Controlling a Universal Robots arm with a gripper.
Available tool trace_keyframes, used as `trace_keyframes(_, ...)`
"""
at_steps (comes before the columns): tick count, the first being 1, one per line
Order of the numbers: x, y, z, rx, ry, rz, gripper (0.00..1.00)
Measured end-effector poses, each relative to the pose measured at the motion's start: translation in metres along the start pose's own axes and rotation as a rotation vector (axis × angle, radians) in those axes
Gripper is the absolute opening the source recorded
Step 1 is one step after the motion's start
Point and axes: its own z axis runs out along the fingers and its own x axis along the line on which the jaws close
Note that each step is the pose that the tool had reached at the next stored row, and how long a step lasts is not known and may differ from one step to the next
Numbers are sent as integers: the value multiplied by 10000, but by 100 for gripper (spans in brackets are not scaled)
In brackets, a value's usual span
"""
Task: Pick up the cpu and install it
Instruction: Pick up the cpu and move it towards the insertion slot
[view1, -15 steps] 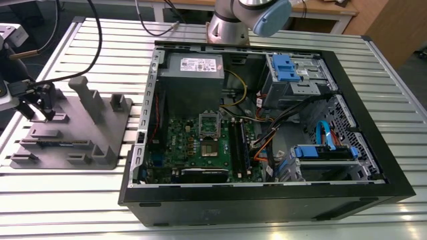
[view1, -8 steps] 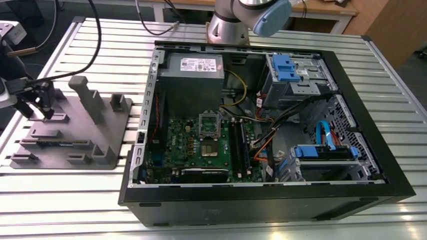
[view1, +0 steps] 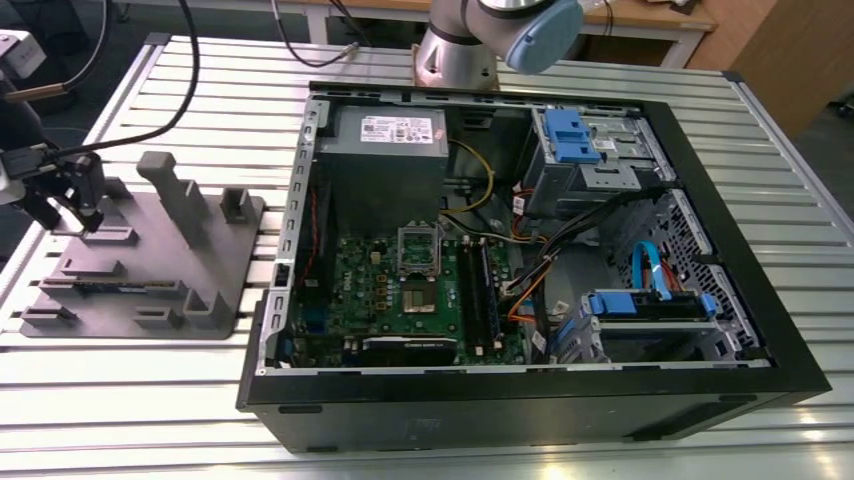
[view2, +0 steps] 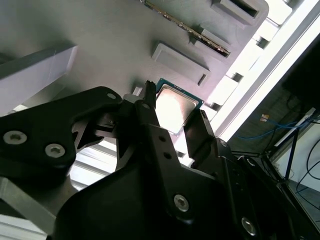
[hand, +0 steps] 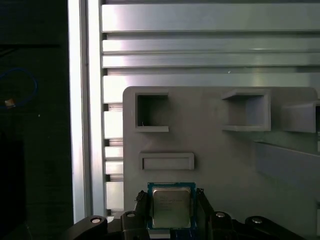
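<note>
On the slatted table (view1: 134, 400), open computer case (view1: 534, 400) at centre; grey fixture block (view1: 200, 310) on the exterior view's left of it. Gripper (view1: 71, 220) low over the block, fingers part open, holding the cpu (hand: 171, 207) between their tips above the block.

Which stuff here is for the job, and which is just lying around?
For the job: cpu, tool, grey holder tray, motherboard socket.
Just lying about: grey power box, blue drive brackets, cables.
</note>
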Motion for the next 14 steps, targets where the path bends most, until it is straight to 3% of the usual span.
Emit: trace_keyframes(14, -4, -1, -167, 1, 0, 0, 47)
